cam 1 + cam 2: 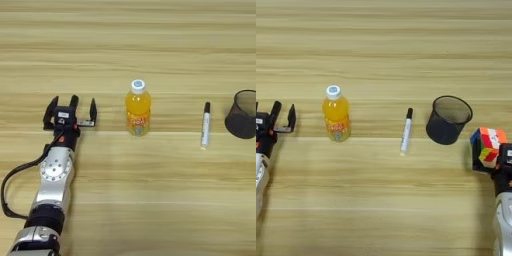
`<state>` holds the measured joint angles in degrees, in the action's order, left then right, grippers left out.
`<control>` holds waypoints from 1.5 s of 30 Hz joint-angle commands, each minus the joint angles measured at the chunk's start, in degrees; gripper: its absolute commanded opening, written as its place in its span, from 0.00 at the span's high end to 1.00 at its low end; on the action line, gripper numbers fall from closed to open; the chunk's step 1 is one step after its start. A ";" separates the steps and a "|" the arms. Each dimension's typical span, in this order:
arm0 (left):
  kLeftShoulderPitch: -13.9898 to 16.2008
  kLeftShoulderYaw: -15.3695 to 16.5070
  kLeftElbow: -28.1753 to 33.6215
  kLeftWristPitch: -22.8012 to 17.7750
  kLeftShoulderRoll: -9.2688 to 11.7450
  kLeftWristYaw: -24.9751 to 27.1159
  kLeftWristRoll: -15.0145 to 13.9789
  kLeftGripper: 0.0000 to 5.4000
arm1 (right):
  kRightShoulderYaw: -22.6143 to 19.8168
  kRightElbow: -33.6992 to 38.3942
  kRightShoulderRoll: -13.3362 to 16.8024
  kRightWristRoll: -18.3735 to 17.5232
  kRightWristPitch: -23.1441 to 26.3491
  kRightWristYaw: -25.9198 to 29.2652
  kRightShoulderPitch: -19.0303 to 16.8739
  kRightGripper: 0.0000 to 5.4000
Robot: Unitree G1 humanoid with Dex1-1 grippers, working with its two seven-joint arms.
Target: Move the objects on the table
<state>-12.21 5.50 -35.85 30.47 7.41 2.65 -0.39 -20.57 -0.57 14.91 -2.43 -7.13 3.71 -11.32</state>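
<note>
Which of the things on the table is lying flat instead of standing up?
The white marker with black cap, between the juice bottle and the black mesh cup. Both of those stand upright; the marker lies flat, cap pointing away from the robot.

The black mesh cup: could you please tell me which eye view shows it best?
The right eye view: the black mesh cup appears whole there, open rim included, right of the white marker with black cap. The left eye view cuts it off at the right edge.
</note>
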 commanded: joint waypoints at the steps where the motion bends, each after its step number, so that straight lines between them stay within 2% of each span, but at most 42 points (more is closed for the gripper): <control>1: -0.52 0.00 -0.39 0.32 0.26 0.22 0.12 0.00 | 0.78 -2.36 0.75 -0.42 -0.45 0.92 2.17 0.00; 5: -0.72 -0.02 -0.63 0.35 0.21 0.18 0.15 0.00 | 1.23 -4.78 1.04 0.19 -1.12 0.94 3.27 0.00; 19: -0.97 0.03 -0.97 0.48 0.34 0.26 0.10 0.00 | 0.29 -17.11 1.58 -2.69 -4.63 1.52 8.08 0.00; 27: -0.86 -0.03 -0.79 0.48 0.31 0.19 0.20 0.00 | 0.65 -19.68 1.84 -2.69 -6.49 1.74 8.97 0.00; 45: -0.70 -0.03 -0.57 0.48 0.35 0.17 0.23 0.00 | 0.73 -19.33 1.42 -3.60 -7.93 2.23 8.92 0.36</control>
<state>-12.37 5.50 -36.58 30.58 7.47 2.74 -0.38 -19.79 -20.08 16.05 -5.36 -14.68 5.66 -2.76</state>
